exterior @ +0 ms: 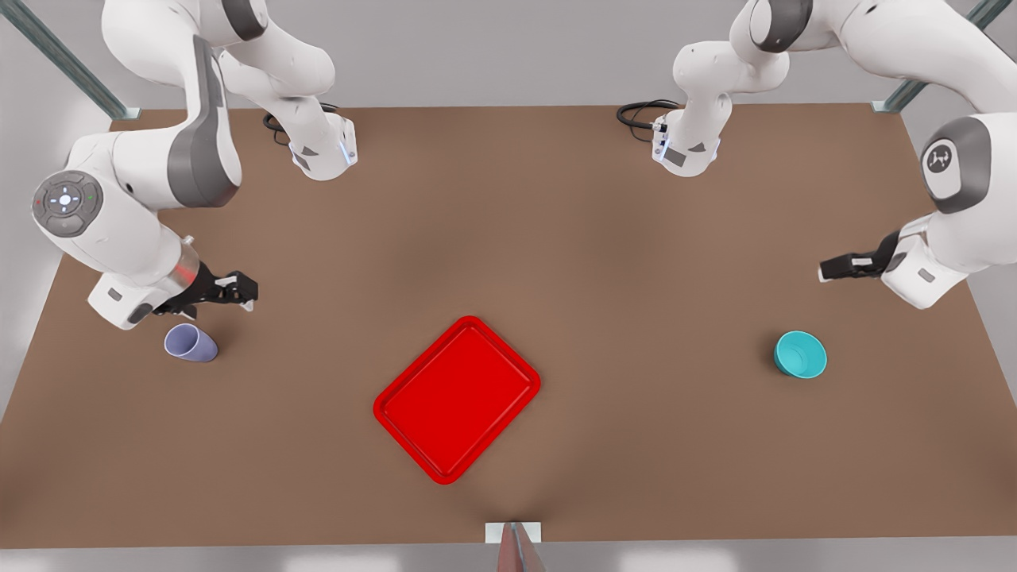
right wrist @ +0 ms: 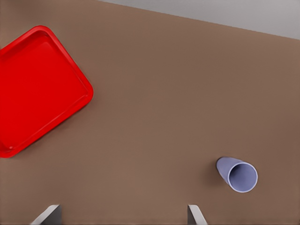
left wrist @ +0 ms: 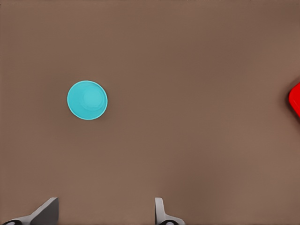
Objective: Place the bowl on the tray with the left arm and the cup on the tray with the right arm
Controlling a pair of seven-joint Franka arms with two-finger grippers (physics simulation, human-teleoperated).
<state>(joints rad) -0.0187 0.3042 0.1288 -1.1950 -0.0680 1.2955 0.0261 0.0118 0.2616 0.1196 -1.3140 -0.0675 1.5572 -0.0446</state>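
Observation:
The teal bowl [exterior: 801,354] sits on the brown table at the front view's right. My left gripper [exterior: 826,270] hovers above and behind it, open and empty; in the left wrist view the bowl [left wrist: 87,100] lies ahead of the spread gripper [left wrist: 105,202]. The lavender cup [exterior: 191,343] rests at the front view's left, just in front of my right gripper [exterior: 242,295], which is open and empty. In the right wrist view the cup [right wrist: 238,175] shows its open mouth, off to one side of the gripper [right wrist: 123,208]. The red tray [exterior: 457,399] lies between them, nothing on it.
The table's front edge carries a small white mount [exterior: 514,534] just in front of the tray. Both arm bases [exterior: 322,151] [exterior: 687,147] stand at the back edge with cables. Bare brown tabletop separates each object from the tray [right wrist: 28,93].

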